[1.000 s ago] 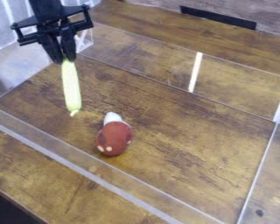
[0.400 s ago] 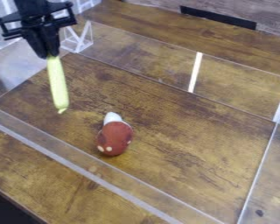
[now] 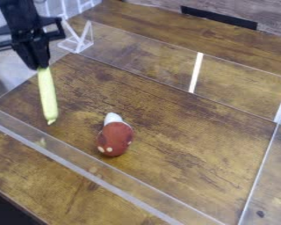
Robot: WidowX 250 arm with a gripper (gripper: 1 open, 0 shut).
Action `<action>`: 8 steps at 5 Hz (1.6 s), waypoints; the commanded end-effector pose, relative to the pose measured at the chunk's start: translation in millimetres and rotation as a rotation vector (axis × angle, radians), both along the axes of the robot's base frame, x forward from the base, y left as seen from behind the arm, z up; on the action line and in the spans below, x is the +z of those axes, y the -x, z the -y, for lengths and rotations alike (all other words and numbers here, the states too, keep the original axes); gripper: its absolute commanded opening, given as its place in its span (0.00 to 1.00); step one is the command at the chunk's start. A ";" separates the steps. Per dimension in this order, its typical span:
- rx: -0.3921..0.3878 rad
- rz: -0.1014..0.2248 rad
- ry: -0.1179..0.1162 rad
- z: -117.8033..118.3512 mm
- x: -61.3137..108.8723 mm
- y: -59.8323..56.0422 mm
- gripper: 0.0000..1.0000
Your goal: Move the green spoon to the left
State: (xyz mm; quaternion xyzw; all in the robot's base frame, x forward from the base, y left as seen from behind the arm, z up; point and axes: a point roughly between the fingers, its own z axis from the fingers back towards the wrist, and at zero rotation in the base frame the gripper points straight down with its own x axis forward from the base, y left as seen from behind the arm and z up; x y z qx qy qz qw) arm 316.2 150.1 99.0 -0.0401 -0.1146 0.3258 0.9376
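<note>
A black tool [image 3: 38,60], clamped on the top of a slim yellow-green plastic spoon [image 3: 46,95], dangles it at the wooden counter's [image 3: 178,114] far left. It looks light, stiff, perhaps slippery.

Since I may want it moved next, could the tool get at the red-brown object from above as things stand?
Probably yes. The red-brown object lies alone on the wooden table with nothing above it. But the tool is shut on the green spoon, so it must set that down first.
</note>
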 end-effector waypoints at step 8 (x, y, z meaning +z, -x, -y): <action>-0.286 -0.038 -0.073 -16.9 -53.1 -24.4 1.00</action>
